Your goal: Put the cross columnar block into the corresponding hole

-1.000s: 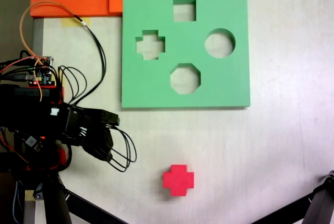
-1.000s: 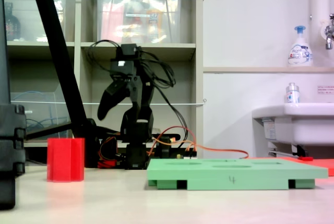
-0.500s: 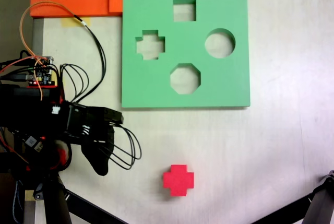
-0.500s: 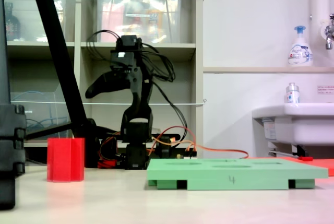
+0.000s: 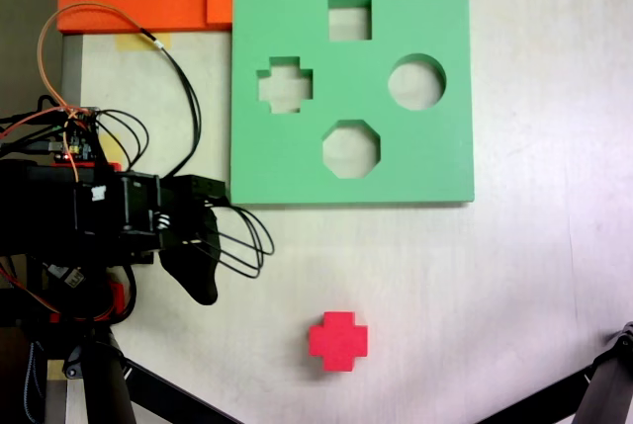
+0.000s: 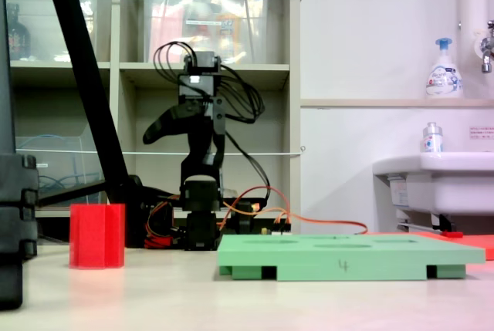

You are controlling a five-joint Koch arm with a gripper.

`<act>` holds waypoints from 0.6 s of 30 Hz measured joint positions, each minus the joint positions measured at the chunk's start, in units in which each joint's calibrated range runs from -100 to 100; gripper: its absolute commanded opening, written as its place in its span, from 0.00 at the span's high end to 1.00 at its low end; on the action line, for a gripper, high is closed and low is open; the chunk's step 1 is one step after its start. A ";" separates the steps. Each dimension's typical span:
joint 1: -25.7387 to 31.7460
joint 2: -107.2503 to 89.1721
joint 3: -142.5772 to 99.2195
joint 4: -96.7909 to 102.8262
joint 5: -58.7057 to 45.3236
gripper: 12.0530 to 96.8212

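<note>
We see the red cross block (image 5: pixel 337 340) standing on the table, well apart from the green foam board (image 5: pixel 435 147) and its plus-shaped hole (image 5: pixel 285 85); the gripper (image 5: pixel 203 291) hangs raised, holding nothing, its jaws open

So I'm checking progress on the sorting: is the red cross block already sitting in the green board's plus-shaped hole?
No, the red cross block sits on the bare table below the green board, whose plus-shaped hole is empty.
</note>
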State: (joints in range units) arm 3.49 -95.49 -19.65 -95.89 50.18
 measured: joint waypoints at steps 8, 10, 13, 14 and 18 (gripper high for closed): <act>5.62 -2.05 0.00 0.00 5.71 0.14; 6.15 -1.50 0.00 0.00 6.20 0.14; 5.52 -0.41 0.00 0.00 6.11 0.14; 4.59 0.14 0.00 0.00 5.52 0.14; -1.32 3.28 0.00 0.00 0.49 0.15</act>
State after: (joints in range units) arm 2.17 -92.20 -19.65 -95.89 50.67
